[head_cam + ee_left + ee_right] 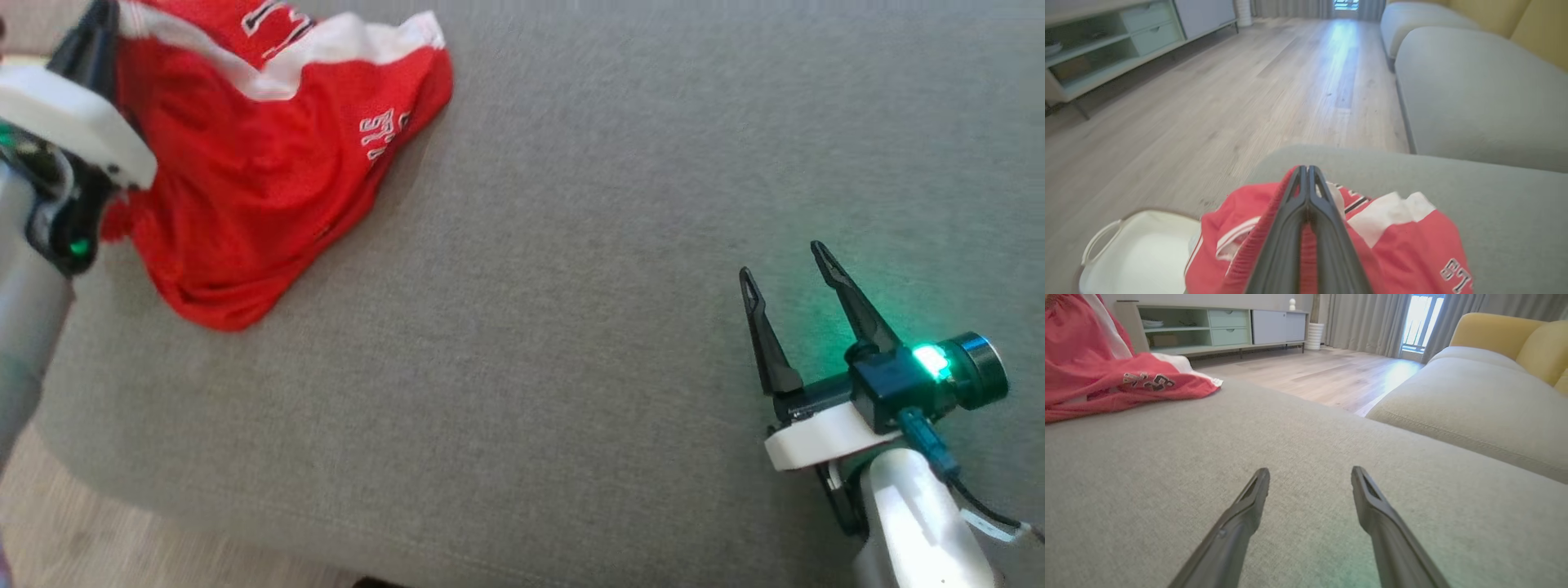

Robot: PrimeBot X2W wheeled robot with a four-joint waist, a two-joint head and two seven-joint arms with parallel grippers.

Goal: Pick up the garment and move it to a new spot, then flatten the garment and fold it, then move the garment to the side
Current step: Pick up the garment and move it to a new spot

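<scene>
**A:** Why does the crumpled red-and-white jersey garment (269,163) rise to a peak at the far-left corner of the grey fabric sofa cushion (571,245)?

**B:** The left gripper (1306,169) pinches a ribbed red edge between its pressed-together dark fingers. The cloth tents up while its lower folds rest on the cushion.

**A:** And the right gripper (782,260)?

**B:** Spread wide and holding nothing, low over bare cushion well apart from the garment. It is likely kept clear of the spot where flattening can happen.
</scene>
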